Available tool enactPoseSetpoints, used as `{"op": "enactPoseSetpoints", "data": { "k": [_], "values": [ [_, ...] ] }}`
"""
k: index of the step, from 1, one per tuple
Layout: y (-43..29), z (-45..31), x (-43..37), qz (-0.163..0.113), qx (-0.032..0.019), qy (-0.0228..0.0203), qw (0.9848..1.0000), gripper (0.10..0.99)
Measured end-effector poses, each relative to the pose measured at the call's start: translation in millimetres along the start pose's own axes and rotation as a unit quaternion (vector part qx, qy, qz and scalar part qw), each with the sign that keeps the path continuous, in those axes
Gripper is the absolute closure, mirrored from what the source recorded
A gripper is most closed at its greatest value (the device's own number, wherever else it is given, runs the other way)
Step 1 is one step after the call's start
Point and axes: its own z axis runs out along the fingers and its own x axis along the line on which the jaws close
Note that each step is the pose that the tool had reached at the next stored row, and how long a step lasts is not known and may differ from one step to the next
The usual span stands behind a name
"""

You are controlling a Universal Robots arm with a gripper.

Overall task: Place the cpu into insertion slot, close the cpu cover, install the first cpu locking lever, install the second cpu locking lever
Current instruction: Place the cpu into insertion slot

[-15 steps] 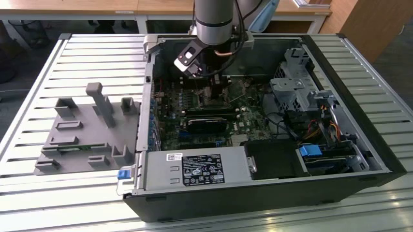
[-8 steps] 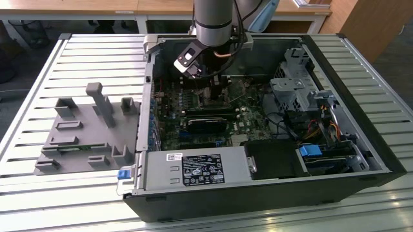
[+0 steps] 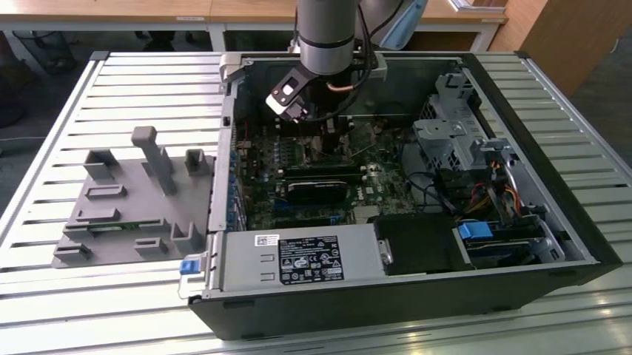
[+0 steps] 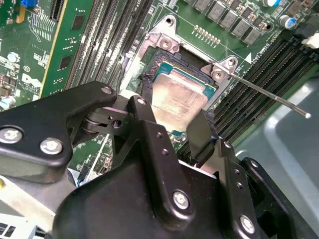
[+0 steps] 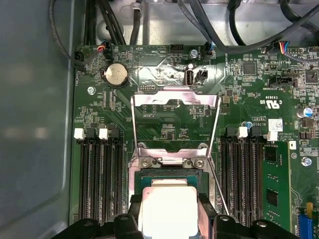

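A slatted metal table (image 3: pixel 99 310) carried an open computer case (image 3: pixel 395 314), and the arm (image 3: pixel 326 29) reached down into its far end. On the table well off to the exterior view's left of the gripper (image 3: pixel 304 118) sat a grey plastic fixture (image 3: pixel 129 200). Under the gripper lay the green motherboard (image 5: pixel 239 94), with rows of long black memory slots (image 5: pixel 97 174) running on either side of it.

In both wrist views the gripper (image 4: pixel 172 112) (image 5: pixel 169 204) was set narrow, its two black fingers (image 4: pixel 144 112) pressed against opposite edges of the cpu (image 4: pixel 179 94) (image 5: pixel 167 211), holding it. The cpu lay flat in the slot (image 4: pixel 167 42) (image 5: pixel 172 159), silver face up, directly between the fingers, and looked level with the metal rim around it.

Just beyond the gripper, on the far side of the slot, the cover (image 5: pixel 174 98) stood swung up and open, with the board visible through its central window. A thin metal lever (image 4: pixel 269 93) stuck out from the slot's corner beside the gripper, angled away over the memory slots and not latched down.
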Motion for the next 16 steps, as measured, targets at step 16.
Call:
{"op": "enactPoseSetpoints", "data": {
  "k": [16],
  "values": [
    [-0.6,7.7,-1.7,0.013,0.0000,-0.0011,0.9999,0.561]
  ]
}}
